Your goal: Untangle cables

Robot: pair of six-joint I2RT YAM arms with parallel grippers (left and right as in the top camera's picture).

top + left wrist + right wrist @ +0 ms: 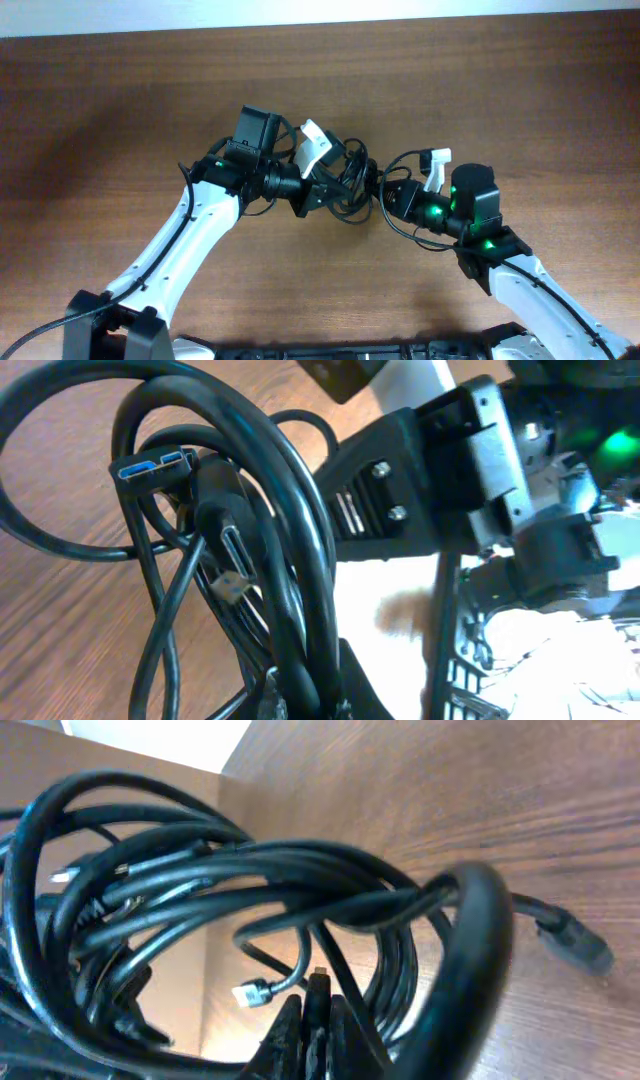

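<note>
The cables (348,182) are seen as one dark knot in the middle of the desk (120,100), held up between the two arms, which meet there from the near left and the near right. The left end effector (318,190) is pressed almost together. In its wrist view several loops run down into its grip, so it is judged to be pinching part of the bundle. The right end effector (388,195) is pressed fully together. In its wrist view a thin strand appears to be caught between its fingers (300,1035), though which cord it is cannot be told.

Little of the untangling is judged to be done. No cord is seen lying apart as its own loop, and the loops are wound through and over one another in both wrist views. A blue plug (150,467) is seen at the top of the bundle, a small metal plug (250,992) hangs inside the loops, and a black plug (575,945) trails out onto the wood to the right.

Nearly all the work is left. A free end has to be drawn back out through the loops, each cord has to be separated, and the three have to be laid well apart. Tightening of the knot is a risk if both grips are simply pulled outward.
</note>
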